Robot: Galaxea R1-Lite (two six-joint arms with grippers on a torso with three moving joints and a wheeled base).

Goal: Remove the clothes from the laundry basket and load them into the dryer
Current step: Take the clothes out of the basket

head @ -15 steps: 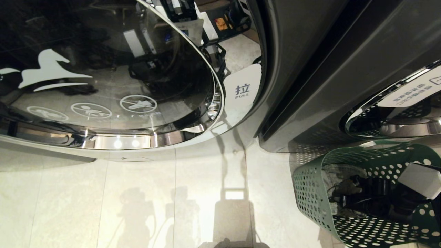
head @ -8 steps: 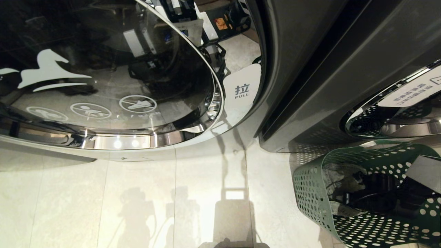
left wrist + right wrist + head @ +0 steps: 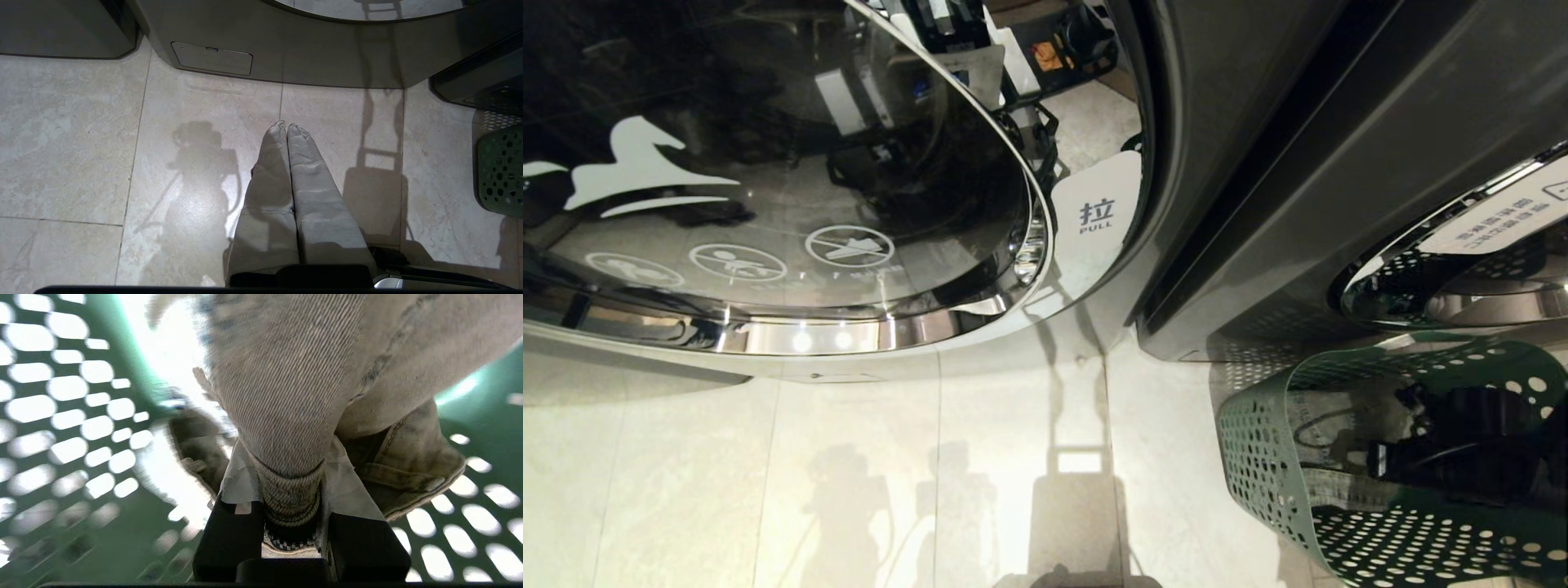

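The green perforated laundry basket (image 3: 1258,433) stands on the floor at the lower right, and my right arm reaches into it. Inside it my right gripper (image 3: 292,473) is shut on a fold of pale denim clothes (image 3: 294,375), which bulge out past the fingers. In the head view the pale clothes (image 3: 1327,425) lie against the basket's near wall, beside the dark gripper (image 3: 1380,461). The dryer's round glass door (image 3: 768,163), with a PULL label, fills the upper left. My left gripper (image 3: 287,126) hangs shut and empty over the floor tiles.
A dark grey machine body (image 3: 1258,163) stands behind the basket, with a second chrome-ringed door (image 3: 1445,278) at the right edge. Pale tiled floor (image 3: 931,474) stretches between the glass door and the basket. The basket's edge (image 3: 500,175) also shows in the left wrist view.
My right arm has shifted inside the basket and its white wrist block has left the head view. The dark gripper now sits further right and the pale clothes have been pulled flatter.
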